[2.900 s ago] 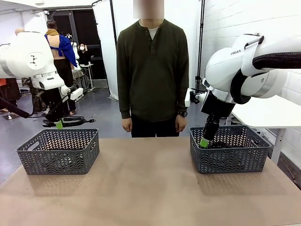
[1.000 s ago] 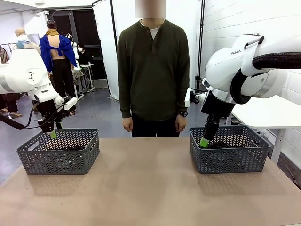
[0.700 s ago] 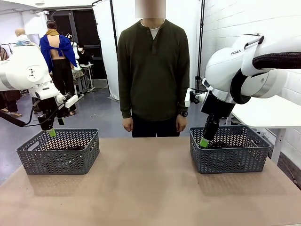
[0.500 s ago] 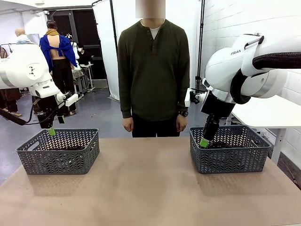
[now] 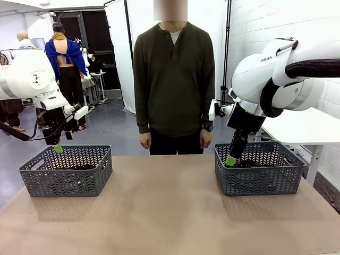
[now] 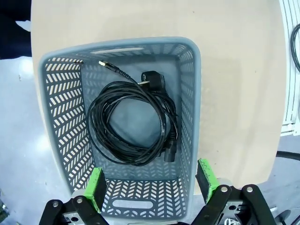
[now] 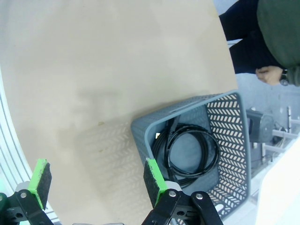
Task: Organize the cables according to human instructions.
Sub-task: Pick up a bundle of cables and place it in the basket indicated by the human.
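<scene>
Black cables [image 6: 133,124] lie coiled, plugs showing, on the floor of the left grey basket [image 6: 65,117]. My left gripper [image 6: 150,182] hangs open straight above that basket's near end, nothing between its green pads; from the front it [image 5: 58,147] hovers over the far left rim of the basket [image 5: 66,180]. A second cable coil [image 7: 190,150] rests in the right basket [image 7: 225,122]. My right gripper [image 7: 97,177] is open and holds nothing, its tip [image 5: 230,159] at the near left corner of the right basket [image 5: 260,180]. The human [image 5: 172,79] stands behind the table, arms down.
The brown tabletop [image 5: 164,212] stretches bare between the two baskets. A white table [image 5: 308,127] stands past the right basket. Other people stand far off at the back left.
About three seconds ago my left gripper held a cable above the left basket; the cable now lies in the basket and the gripper is open, shifted slightly left. The right arm is still.
</scene>
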You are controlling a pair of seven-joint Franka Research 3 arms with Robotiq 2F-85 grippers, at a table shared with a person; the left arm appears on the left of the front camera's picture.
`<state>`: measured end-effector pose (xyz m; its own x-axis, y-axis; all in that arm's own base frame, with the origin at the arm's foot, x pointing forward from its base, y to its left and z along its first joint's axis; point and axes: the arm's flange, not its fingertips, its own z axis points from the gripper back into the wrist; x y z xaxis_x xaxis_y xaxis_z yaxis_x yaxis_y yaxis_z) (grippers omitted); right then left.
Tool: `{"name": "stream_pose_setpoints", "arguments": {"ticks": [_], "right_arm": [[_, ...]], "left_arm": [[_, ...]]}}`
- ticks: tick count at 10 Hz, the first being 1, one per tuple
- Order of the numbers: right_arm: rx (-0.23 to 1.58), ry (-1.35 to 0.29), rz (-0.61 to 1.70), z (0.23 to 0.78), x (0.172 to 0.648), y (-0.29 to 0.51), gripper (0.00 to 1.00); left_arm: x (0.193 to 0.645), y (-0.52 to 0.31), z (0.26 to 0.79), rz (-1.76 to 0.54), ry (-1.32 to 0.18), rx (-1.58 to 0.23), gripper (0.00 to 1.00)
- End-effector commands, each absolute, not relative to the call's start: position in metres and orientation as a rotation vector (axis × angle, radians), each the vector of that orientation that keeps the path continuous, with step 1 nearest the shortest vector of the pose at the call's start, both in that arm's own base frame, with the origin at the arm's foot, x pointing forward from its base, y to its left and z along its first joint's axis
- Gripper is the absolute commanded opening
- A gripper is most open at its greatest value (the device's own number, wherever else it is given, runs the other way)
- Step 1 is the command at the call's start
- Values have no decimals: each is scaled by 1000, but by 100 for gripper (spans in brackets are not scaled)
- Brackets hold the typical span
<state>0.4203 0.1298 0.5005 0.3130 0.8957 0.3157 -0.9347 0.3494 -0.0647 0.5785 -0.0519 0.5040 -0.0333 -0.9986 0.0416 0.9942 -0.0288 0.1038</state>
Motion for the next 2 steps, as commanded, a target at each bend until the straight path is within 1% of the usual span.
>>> {"name": "stream_pose_setpoints", "arguments": {"ticks": [1, 2], "right_arm": [[131, -318, 1209, 500, 421, 130, 100], [131, -318, 1209, 500, 421, 130, 100]], "left_arm": [[579, -51, 504, -1613, -124, 61, 100], [579, -51, 504, -1613, -124, 61, 100]]}}
